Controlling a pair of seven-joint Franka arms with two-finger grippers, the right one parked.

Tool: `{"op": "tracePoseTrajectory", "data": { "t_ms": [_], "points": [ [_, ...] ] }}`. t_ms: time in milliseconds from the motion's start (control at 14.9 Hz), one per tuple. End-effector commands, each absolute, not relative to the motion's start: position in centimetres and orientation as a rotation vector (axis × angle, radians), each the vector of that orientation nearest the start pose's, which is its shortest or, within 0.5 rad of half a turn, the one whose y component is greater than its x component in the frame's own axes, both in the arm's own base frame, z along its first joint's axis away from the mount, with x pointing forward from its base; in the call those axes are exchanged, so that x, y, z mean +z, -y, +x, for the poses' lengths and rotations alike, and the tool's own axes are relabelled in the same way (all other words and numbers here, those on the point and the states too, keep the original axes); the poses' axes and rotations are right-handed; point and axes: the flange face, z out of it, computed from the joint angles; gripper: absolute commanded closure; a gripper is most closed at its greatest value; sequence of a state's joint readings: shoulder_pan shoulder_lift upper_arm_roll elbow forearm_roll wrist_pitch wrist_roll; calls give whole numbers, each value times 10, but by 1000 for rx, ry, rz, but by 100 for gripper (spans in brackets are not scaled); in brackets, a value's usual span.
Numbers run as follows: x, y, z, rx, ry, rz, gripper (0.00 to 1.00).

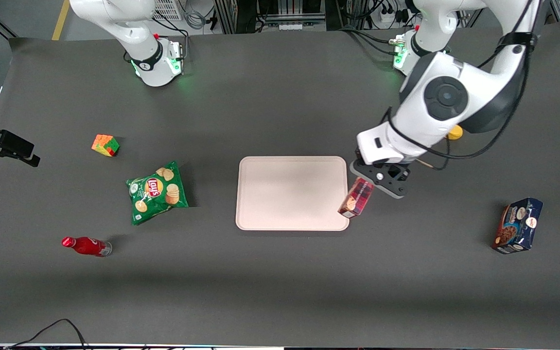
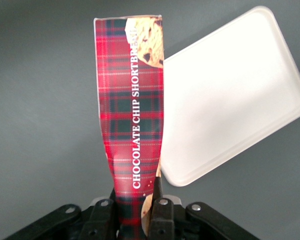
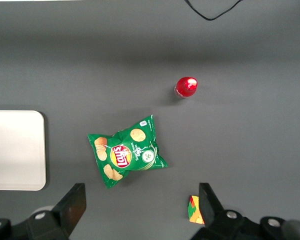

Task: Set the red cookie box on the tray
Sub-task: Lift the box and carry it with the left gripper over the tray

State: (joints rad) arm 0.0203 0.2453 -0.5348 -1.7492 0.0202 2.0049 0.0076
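gripper clenched on box, holding it tilted in air over tray corner at working arm's end.

Open tray, clutter only out at the table's ends

The large pale pinkish-cream rectangular tray lies bare across its whole surface; the tool hangs at the tray's corner toward the working arm's end, clamped on the long slim red tartan cookie box, whose lower end overlaps that rim. The dark grey table around the tray is unobstructed. The green crisp bag, the multicoloured puzzle cube and the red bottle lie well apart toward the parked arm's end; the dark blue cookie package stands well apart toward the working arm's end.
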Motion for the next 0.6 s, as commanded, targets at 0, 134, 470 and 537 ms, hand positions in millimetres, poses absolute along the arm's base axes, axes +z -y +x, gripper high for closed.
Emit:
{"op": "tracePoseTrajectory", "data": {
  "t_ms": [0,134,470,537],
  "points": [
    [436,327,549,-51,-510,-3245,100],
    [403,337,540,-123,-410,-3233,100],
    [328,348,526,-142,-267,-3181,100],
    [313,353,521,-132,-225,-3162,100]
  ]
}}
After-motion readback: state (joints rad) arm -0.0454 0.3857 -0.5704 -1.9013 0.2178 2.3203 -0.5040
